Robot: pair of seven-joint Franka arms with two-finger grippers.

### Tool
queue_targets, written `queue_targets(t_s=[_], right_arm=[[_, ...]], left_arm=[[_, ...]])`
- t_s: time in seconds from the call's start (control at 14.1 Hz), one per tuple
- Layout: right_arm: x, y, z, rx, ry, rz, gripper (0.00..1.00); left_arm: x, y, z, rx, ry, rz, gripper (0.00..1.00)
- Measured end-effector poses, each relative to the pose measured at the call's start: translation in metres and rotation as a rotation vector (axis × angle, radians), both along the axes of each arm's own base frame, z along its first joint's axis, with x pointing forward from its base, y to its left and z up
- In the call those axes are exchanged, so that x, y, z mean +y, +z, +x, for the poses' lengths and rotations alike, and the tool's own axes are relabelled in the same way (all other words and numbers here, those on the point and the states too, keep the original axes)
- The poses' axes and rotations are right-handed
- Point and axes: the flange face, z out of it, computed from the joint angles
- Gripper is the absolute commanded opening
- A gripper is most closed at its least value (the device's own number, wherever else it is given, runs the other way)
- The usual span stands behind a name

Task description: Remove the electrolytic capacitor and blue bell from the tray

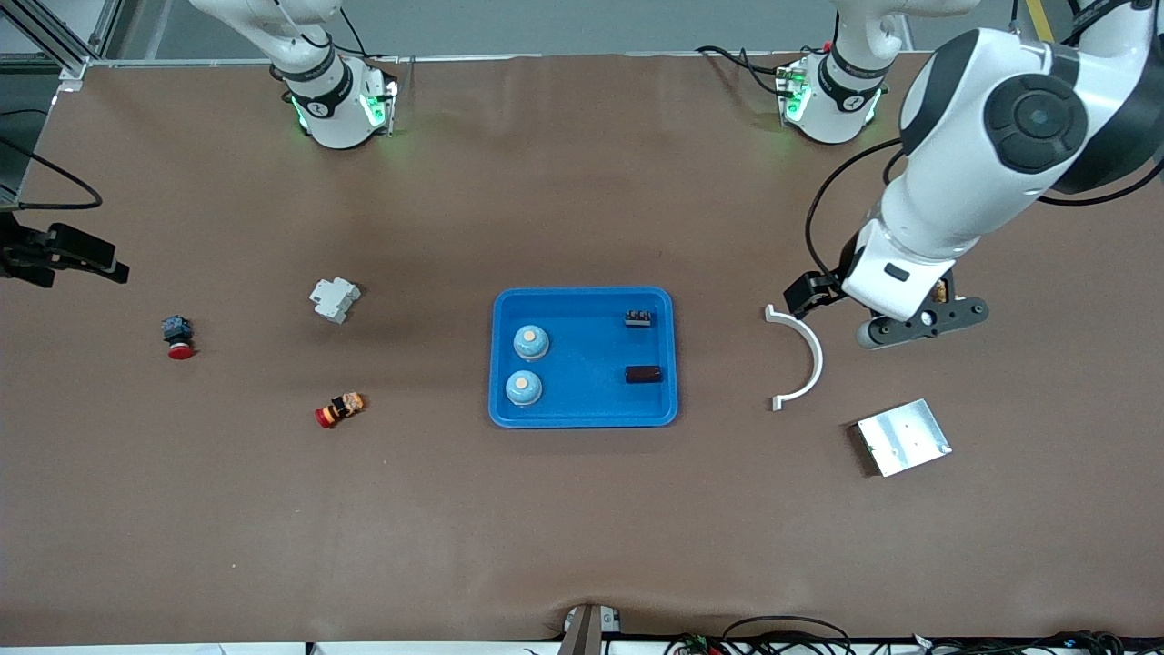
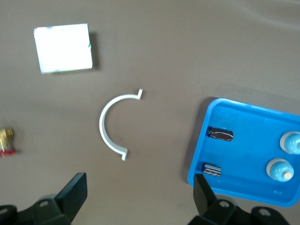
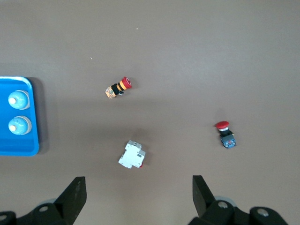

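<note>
A blue tray [image 1: 584,414] is seen at the middle of the bench [image 1: 546,528]. Two bells [image 1: 530,342] [image 1: 524,387] are set in it toward the right arm's end, and two dark capacitors [image 1: 638,318] [image 1: 643,374] toward the left arm's end; their markings cannot be made out.

The left gripper [image 2: 140,199] is held in the air with its fingers apart and nothing between them, over bare bench beside a white curved bracket [image 1: 802,357]; its fingers can be seen in the front view. A metal plate [image 1: 903,438] lies nearer the front camera.

The right gripper [image 3: 139,200] is likewise spread and empty, and is cut off from the front view. Below it are seen a white module [image 1: 335,299], a red button [image 1: 177,337] and a second button [image 1: 340,409].
</note>
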Motion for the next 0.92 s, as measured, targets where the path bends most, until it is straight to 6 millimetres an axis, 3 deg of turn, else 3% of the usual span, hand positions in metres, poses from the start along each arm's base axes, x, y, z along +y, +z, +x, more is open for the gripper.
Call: queue_targets(t_s=[0.14, 0.28, 0.42, 0.71, 0.92], right_arm=[[0.009, -0.017, 0.011, 0.001, 0.0, 0.014, 1.0], [0.042, -0.043, 0.027, 0.01, -0.039, 0.013, 1.0], [0.102, -0.07, 0.035, 0.014, -0.112, 0.004, 1.0], [0.241, -0.127, 0.024, 0.03, -0.27, -0.058, 1.0], [0.307, -0.173, 0.018, 0.035, -0.314, -0.083, 1.0]], left_arm=[[-0.01, -0.015, -0.008, 0.034, 0.142, 0.014, 1.0], [-0.02, -0.027, -0.012, 0.047, 0.283, 0.022, 1.0], [-0.03, -0.035, -0.011, 0.031, 0.418, 0.01, 1.0], [-0.066, -0.075, -0.005, 0.028, 0.729, -0.024, 1.0], [-0.087, -0.11, -0.003, 0.05, 0.851, -0.026, 1.0]])
